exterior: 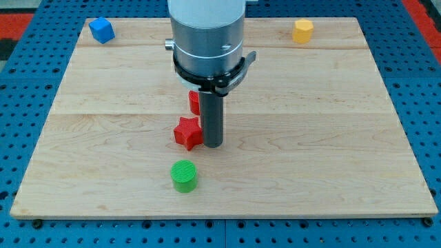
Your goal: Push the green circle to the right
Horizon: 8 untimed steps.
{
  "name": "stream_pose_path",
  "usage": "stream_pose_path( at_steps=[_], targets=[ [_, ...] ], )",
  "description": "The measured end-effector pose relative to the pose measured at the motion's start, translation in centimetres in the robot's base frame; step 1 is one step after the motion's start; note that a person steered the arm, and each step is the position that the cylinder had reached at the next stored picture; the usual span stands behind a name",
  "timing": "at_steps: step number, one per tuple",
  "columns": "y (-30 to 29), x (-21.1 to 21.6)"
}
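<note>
The wooden board (331, 138) fills the view, pale and mostly bare across its right half, and the big grey arm housing (207, 41) hangs over its middle. Below that housing the dark rod drops down to the tip (213, 145), which sits hard against the right side of the red star (187, 132). There is no hand here to open or close, just that bare rod end, pressing on nothing but perhaps the star. A second red block (194, 102) peeks out behind the rod, its shape mostly hidden.

The target, the green circle (184, 176), stands toward the view's bottom, below the star and slightly left of the tip, apart from both.

Here is the danger: the tip is on the wrong side. To send green rightward it must get round to the circle's left, and the star stands squarely in that path. Swing left too early and the star gets shoved along. Come down straight and the rod may clip the circle's top edge, knocking it toward the near rim of the board.

Far off, the blue block (101, 29) and yellow block (302, 31) look safe in the top corners.
</note>
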State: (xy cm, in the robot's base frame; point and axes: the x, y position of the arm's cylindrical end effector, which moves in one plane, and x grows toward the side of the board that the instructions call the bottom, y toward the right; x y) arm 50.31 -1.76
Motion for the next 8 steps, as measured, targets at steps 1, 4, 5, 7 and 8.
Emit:
stream_pose_path(
  at_steps=[1, 4, 5, 7, 8],
  targets=[
    [4.2, 2.3],
    [8.4, 6.5],
    [7.2, 11.6],
    [-14.7, 11.5],
    [-17.4, 9.7]
  ],
)
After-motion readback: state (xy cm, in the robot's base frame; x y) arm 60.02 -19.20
